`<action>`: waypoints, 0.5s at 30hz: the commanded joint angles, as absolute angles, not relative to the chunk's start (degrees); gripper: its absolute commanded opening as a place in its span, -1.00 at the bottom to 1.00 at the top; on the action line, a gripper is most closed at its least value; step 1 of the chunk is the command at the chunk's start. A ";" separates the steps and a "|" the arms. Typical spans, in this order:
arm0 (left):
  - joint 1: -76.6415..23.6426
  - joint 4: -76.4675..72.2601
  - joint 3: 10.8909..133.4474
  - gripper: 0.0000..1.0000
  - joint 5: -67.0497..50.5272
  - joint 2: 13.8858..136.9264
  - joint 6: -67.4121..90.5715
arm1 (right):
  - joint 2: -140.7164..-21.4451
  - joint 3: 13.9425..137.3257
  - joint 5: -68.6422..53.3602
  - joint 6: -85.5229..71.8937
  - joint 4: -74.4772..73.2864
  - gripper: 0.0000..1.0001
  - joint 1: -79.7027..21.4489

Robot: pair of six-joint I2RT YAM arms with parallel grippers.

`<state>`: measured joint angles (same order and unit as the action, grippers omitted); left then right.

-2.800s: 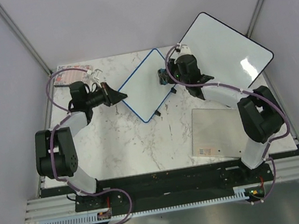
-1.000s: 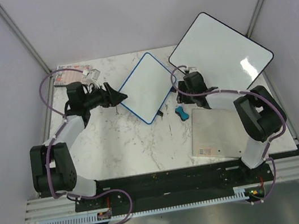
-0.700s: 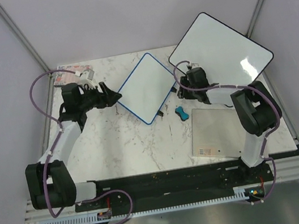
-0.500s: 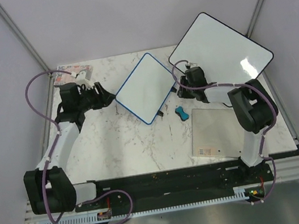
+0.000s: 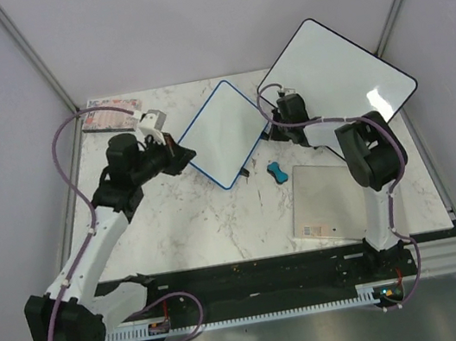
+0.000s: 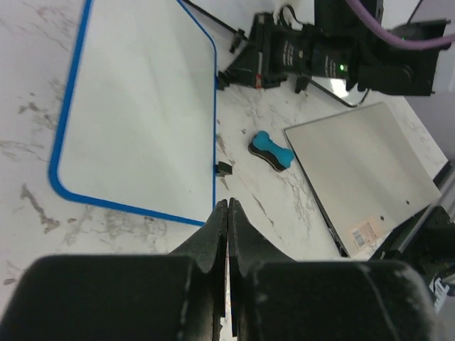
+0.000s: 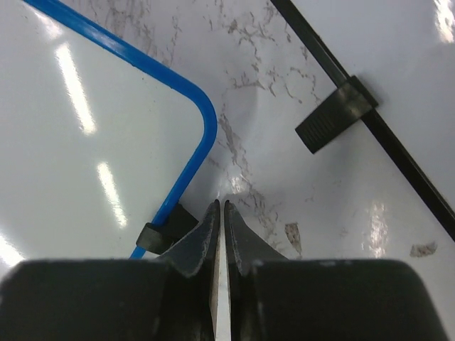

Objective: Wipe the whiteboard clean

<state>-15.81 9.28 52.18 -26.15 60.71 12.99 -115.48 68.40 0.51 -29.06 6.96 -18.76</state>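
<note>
The marble table (image 5: 184, 221) carries a black-framed whiteboard (image 5: 334, 74) at its far right. The blue-framed whiteboard (image 5: 224, 133) lies flat at centre-far, turned diamond-wise with one corner toward the arms, its slightly longer sides running near-left to far-right. A beige sheet (image 5: 330, 202) lies near right. The left gripper (image 6: 226, 213), fingers pressed together on nothing, sits just off the board's left edge. The right gripper (image 7: 219, 213), likewise clenched empty, is by its right corner. A blue eraser (image 5: 277, 171) lies loose between board and sheet.
</note>
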 commanded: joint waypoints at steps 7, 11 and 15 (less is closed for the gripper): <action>-31.28 4.75 53.33 -0.96 -19.86 82.22 15.47 | -119.53 72.33 -3.07 -29.18 7.73 -0.76 -18.63; -35.67 4.57 58.17 -0.96 -19.60 92.51 16.17 | -120.32 72.25 -4.22 -29.97 9.05 -0.76 -18.72; -37.44 2.21 60.73 -0.96 -19.16 97.03 16.52 | -121.37 72.25 -4.92 -30.50 9.49 -0.76 -18.72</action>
<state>-35.90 6.83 56.40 -20.84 94.87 14.83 -118.48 71.20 -2.39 -29.32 8.95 -18.35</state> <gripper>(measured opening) 0.022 0.120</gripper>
